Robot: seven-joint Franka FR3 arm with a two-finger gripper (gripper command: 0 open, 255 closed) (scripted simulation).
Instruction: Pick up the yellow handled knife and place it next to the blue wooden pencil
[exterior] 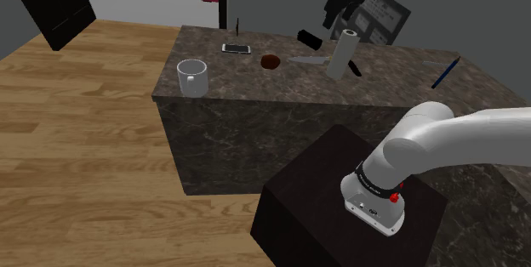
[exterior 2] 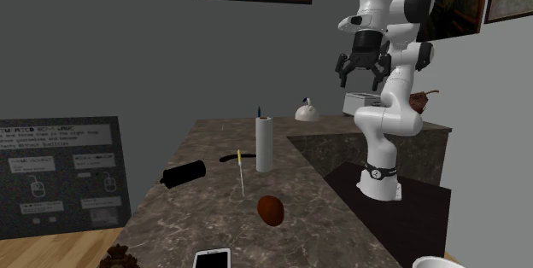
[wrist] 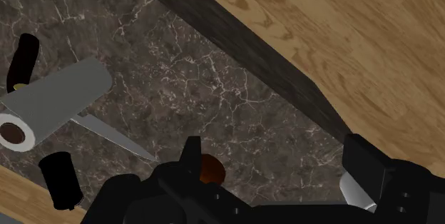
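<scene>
Along a dark marble-patterned counter [exterior: 213, 104], in the shoulder view from left to right, stand a white mug [exterior: 192, 76], a flat phone [exterior: 236, 48] and a brown rounded object [exterior: 271, 61]. Next comes the grey-bladed knife [exterior: 306, 59], lying flat. Its yellow handle is mostly hidden behind an upright white paper roll [exterior: 343, 54]. Far right lies the thin blue pencil [exterior: 445, 72], well apart from the knife. High above the counter, the black gripper [exterior 2: 361, 80] hangs with fingers spread apart; the knife lies below the jaws, off to one side.
</scene>
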